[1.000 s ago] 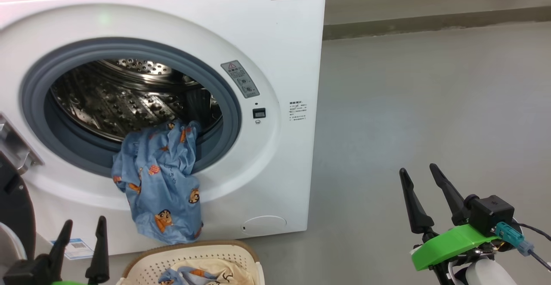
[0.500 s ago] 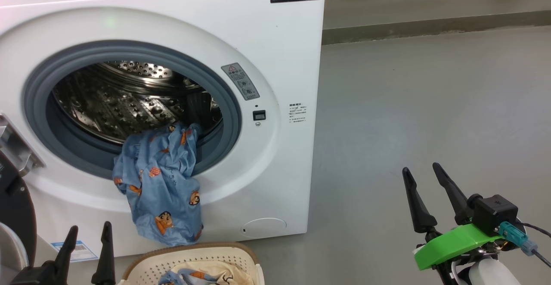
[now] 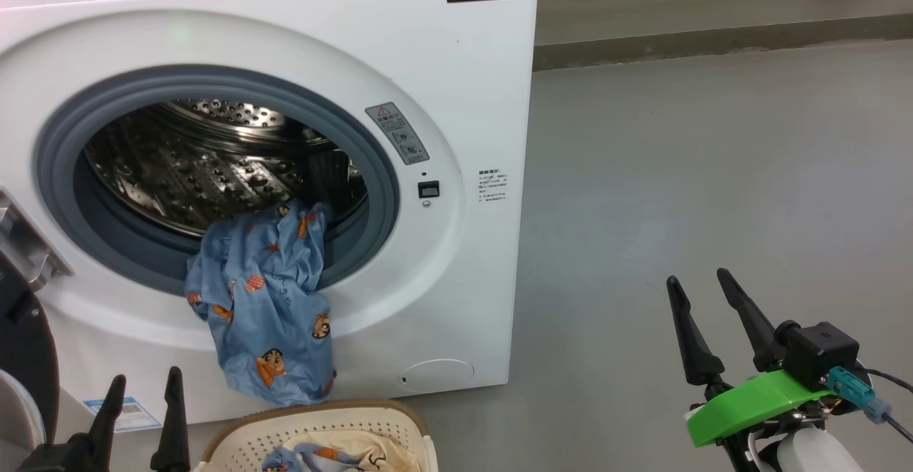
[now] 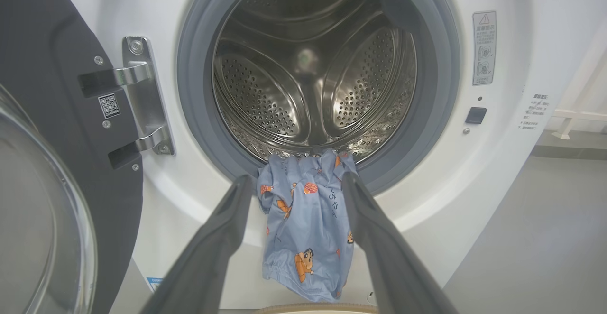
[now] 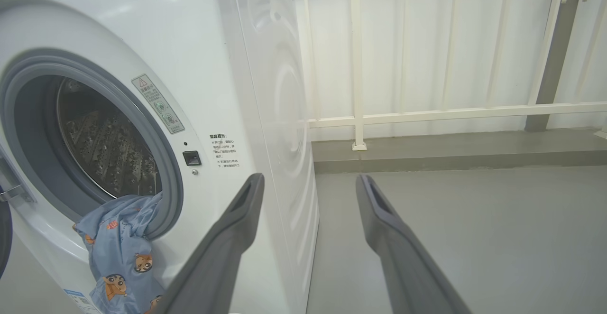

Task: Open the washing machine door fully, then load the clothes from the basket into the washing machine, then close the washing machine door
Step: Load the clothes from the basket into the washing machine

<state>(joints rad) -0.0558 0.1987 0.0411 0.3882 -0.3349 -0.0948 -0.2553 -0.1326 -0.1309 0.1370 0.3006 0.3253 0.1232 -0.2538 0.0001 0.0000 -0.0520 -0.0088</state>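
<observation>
The white washing machine (image 3: 442, 65) stands with its door (image 4: 42, 129) swung wide to the left on its hinge. A blue garment (image 3: 267, 301) with orange-brown cartoon boys hangs half out of the drum (image 4: 313, 77), draped over the grey ring and down the front. Below it sits the cream basket (image 3: 314, 429), holding more blue and cream clothes (image 3: 335, 454). My left gripper (image 3: 143, 386) is open and empty at the lower left, beside the basket. My right gripper (image 3: 699, 283) is open and empty over the floor, right of the machine.
Bare grey floor (image 3: 713, 172) stretches right of the machine to a low step (image 3: 713, 37). A white railing (image 5: 427, 112) stands on that step behind it. The open door takes up the room at the far left.
The left gripper is still at the bottom edge of the head view. The hanging garment, the basket and the right gripper stay as they were; the camera shifted slightly.
</observation>
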